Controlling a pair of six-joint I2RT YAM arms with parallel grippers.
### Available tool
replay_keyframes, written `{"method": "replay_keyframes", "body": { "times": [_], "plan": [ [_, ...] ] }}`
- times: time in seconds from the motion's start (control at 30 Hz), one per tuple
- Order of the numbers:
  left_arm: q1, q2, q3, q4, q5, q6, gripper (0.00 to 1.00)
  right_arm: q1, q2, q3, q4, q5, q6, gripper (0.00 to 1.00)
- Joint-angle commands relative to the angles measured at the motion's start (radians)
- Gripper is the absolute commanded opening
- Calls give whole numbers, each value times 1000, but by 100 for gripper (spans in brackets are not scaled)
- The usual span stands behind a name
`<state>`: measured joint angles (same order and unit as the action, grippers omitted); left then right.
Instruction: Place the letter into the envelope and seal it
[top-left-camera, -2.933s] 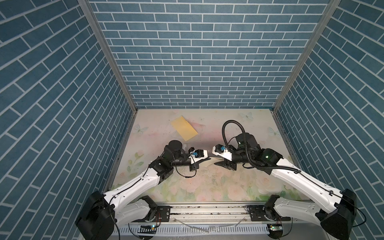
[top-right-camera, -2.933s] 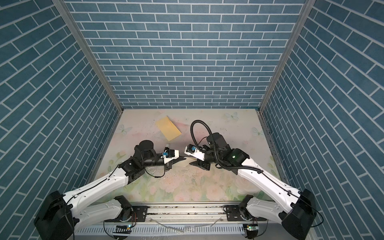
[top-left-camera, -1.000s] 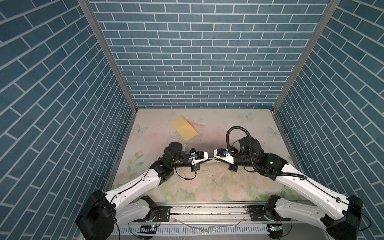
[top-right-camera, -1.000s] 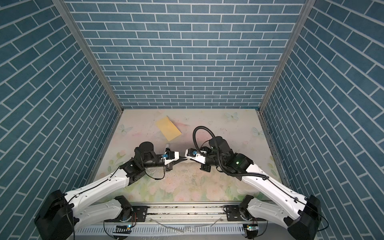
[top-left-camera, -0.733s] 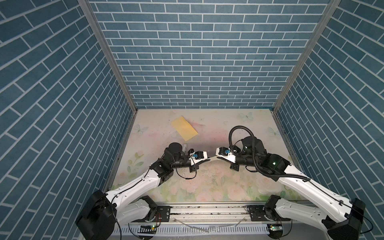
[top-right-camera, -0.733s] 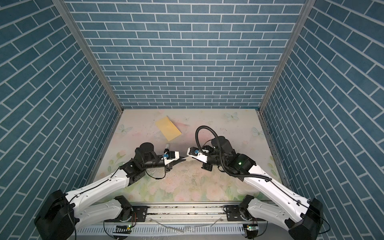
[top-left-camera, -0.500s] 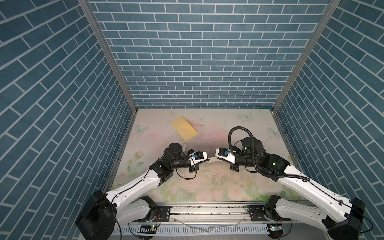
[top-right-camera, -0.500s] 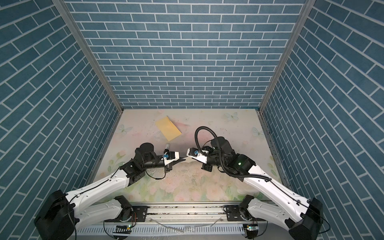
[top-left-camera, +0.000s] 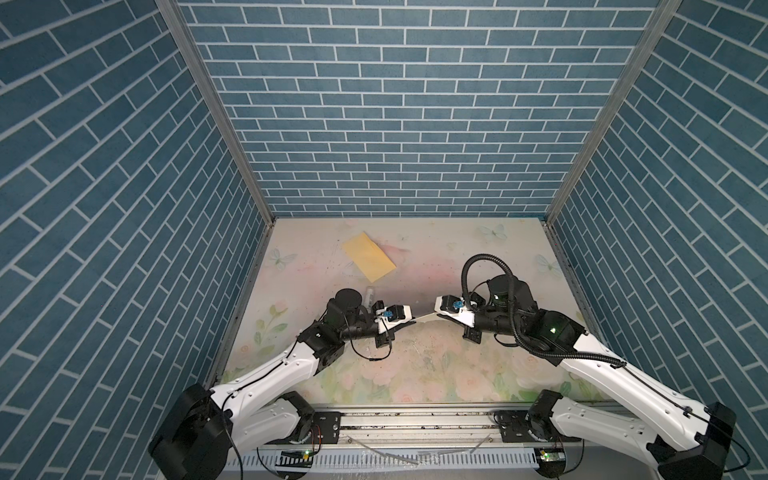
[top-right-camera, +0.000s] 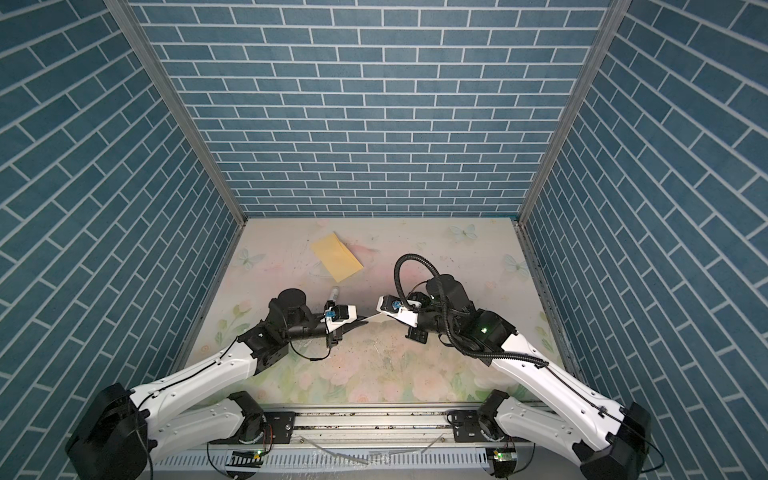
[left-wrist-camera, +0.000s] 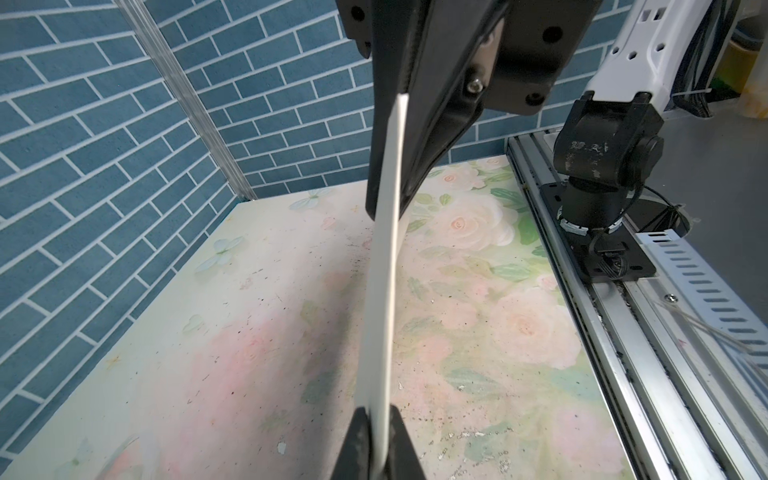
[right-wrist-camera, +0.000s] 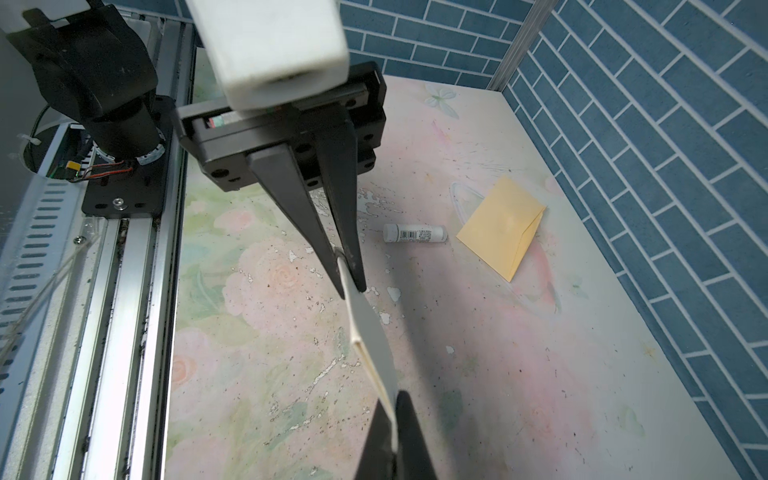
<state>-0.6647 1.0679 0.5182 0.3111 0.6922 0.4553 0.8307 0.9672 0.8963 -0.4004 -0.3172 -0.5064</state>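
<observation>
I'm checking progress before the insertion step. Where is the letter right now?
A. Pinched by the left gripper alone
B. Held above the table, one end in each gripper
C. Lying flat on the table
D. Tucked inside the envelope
B: the letter spans the gap, with the left gripper shut on one end and the right gripper shut on the other. The envelope lies apart on the table.
</observation>
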Motion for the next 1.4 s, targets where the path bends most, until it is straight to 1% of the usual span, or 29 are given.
{"method": "replay_keyframes", "body": {
  "times": [0.0, 0.07, 0.23, 0.27, 0.33, 0.37, 0.43, 0.53, 0.6, 0.7, 0.77, 0.83, 1.07, 1.1, 1.17, 1.2, 1.3, 1.37],
  "plan": [
    [8, -18, -17, -4, -6, 1, 6, -5, -20, -22, -21, 10, -33, 0],
    [10, -19, -21, -2, -6, 1, 1, -7, -22, -22, -23, 10, -33, 0],
    [13, -20, -32, 13, -12, 0, 0, -10, -28, -24, -25, 15, -34, 0],
    [14, -19, -32, 12, -16, 0, 1, -10, -31, -23, -27, 16, -35, 0],
    [14, -19, -34, 13, -20, 0, 11, -12, -36, -25, -28, 17, -35, 0],
    [16, -20, -36, 13, -22, 0, 14, -14, -38, -25, -28, 17, -35, 0],
    [16, -19, -39, 15, -24, 0, 16, -15, -43, -27, -30, 17, -35, 0],
    [17, -19, -40, 17, -26, 0, 16, -18, -45, -28, -32, 17, -35, 0],
    [18, -19, -41, 18, -27, 0, 15, -18, -45, -28, -34, 16, -35, 0],
    [19, -16, -42, 19, -28, 0, 11, -19, -46, -30, -32, 17, -33, 0],
    [19, -16, -44, 19, -28, 0, 7, -20, -48, -30, -33, 17, -34, 0],
    [20, -13, -45, 20, -29, 0, 0, -19, -48, -30, -33, 17, -33, 0],
    [22, -12, -42, 29, -28, -3, 0, -21, -39, -28, -34, 6, -31, 0],
    [22, -13, -39, 24, -27, -3, 2, -21, -36, -27, -32, 3, -30, 0],
    [22, -17, -27, 11, -22, -4, 16, -21, -25, -27, -30, -6, -29, 0],
    [22, -19, -20, 7, -14, -6, 20, -20, -20, -25, -26, -13, -28, 0],
    [22, -22, 3, -13, 17, -9, 27, -21, 3, -20, -21, -33, -28, 0],
    [22, -25, 15, -19, 34, -13, 28, -21, 20, -14, -19, -41, -27, 0]
  ]
}}
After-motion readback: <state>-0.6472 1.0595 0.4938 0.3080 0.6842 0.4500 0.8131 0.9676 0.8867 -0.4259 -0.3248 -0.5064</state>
